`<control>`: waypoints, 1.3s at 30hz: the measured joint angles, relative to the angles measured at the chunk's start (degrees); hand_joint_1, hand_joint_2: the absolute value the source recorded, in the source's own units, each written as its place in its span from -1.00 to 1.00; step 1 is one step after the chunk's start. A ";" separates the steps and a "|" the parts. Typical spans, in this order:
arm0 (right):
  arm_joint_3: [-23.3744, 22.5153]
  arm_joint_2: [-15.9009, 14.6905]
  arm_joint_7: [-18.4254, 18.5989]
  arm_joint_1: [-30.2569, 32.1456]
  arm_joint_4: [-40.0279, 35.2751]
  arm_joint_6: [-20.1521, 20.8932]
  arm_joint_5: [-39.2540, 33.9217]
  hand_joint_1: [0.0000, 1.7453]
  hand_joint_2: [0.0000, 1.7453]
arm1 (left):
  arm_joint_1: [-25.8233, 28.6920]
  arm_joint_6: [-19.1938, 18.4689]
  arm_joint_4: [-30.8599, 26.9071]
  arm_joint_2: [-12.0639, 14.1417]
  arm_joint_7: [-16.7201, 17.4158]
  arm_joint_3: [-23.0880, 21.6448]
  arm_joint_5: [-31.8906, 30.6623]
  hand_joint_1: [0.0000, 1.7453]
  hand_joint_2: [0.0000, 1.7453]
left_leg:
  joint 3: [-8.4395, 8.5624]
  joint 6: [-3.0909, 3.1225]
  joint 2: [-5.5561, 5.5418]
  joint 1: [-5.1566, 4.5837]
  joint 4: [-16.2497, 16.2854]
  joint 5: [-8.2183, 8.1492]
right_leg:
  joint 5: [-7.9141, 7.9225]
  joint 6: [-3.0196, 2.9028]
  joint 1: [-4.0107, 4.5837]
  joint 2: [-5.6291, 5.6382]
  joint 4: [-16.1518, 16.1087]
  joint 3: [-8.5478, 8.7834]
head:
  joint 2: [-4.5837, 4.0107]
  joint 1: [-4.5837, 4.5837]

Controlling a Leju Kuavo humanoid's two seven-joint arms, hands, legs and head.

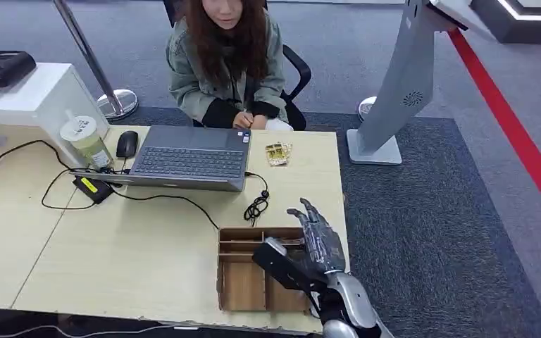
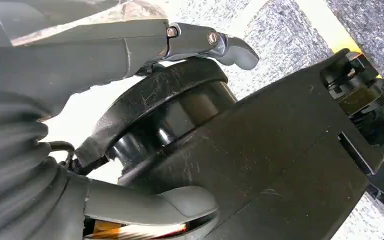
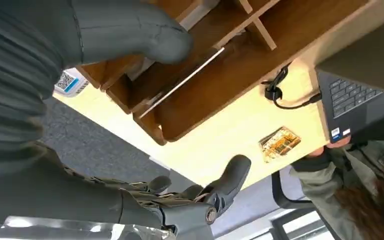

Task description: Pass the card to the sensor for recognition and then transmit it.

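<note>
Bench (image 1: 148, 239): pale wood, carrying a laptop (image 1: 187, 158), a wooden tray (image 1: 243, 282), a cup (image 1: 88, 141), a mouse (image 1: 127, 143), a black cable (image 1: 256, 206) and a small gold packet (image 1: 277, 153). A person (image 1: 225, 63) sits behind it.
Tray: divided into compartments; the card (image 3: 180, 82) leans on edge in one, between dividers.
Right robot hand (image 1: 317, 243): spread wide above the tray's right end, holding nothing; the thumb (image 3: 145, 30) hangs just above the card.
Left robot hand (image 2: 130, 125): close against dark body parts; I cannot tell if its fingers are apart or closed.
Sensor: I cannot say which object it is; a small black box (image 1: 93, 189) lies left of the laptop.
Risk, tray: likely light, so a thumb pushing on a divider could shove it along the bench.
Risk, card: thin and tilted, so fingers may slide off its edge, or tip it flat where it is harder to pinch.
Risk, cable: it lies just beyond the tray and could snag a reach toward the person.
Writing: a QR-style label (image 3: 70, 82) on the bench edge, unreadable; the cup label is too small to read.
</note>
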 joint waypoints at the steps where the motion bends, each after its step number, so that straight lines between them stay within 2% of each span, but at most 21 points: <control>1: 0.00 0.00 0.00 -0.04 0.18 -0.09 -0.02 0.80 1.00 | 0.00 0.00 0.00 0.00 0.00 0.00 -0.02 -1.00 1.00 | 0.00 0.00 0.00 0.00 0.00 0.00 | 0.00 0.00 0.00 0.00 0.00 0.00 | 0.00 0.00; 8: 0.09 0.00 0.00 -0.43 0.96 -0.42 0.00 1.00 1.00 | 0.02 0.00 0.00 0.02 -0.39 0.00 -0.26 -1.00 1.00 | 0.01 0.00 0.00 0.00 0.00 0.00 | 0.00 0.00 0.00 0.00 0.00 0.00 | 0.00 0.00; 20: 0.11 0.00 0.00 -1.19 1.86 -1.38 0.20 1.00 1.00 | 0.03 -0.02 0.00 0.09 -0.57 0.00 -0.66 -1.00 1.00 | 0.00 0.00 0.01 0.00 0.00 0.00 | 0.00 0.00 0.00 0.00 0.00 0.00 | 0.00 0.00; 23: 0.11 -0.02 0.22 -1.34 1.95 -1.40 0.24 0.92 1.00 | 0.02 -0.02 0.00 0.09 -0.59 0.00 -0.81 -1.00 1.00 | 0.01 0.00 0.01 0.00 0.00 0.00 | 0.00 0.00 0.00 0.00 0.00 0.00 | 0.00 0.00; 31: 0.07 -0.02 0.35 -1.47 1.95 -2.58 0.11 0.96 1.00 | 0.02 -0.02 0.00 0.09 -0.66 0.02 -0.94 -1.00 1.00 | 0.01 0.00 0.01 0.00 0.00 0.00 | 0.00 0.00 0.00 0.00 0.00 0.00 | 0.00 0.00; 39: -0.33 -0.09 0.35 -1.78 1.47 -2.95 -0.87 0.76 1.00 | 0.03 0.00 0.00 0.09 -0.72 0.02 -1.03 -1.00 1.00 | 0.02 0.00 0.01 0.00 0.00 0.00 | 0.00 0.00 0.00 0.00 0.00 0.00 | 0.00 0.02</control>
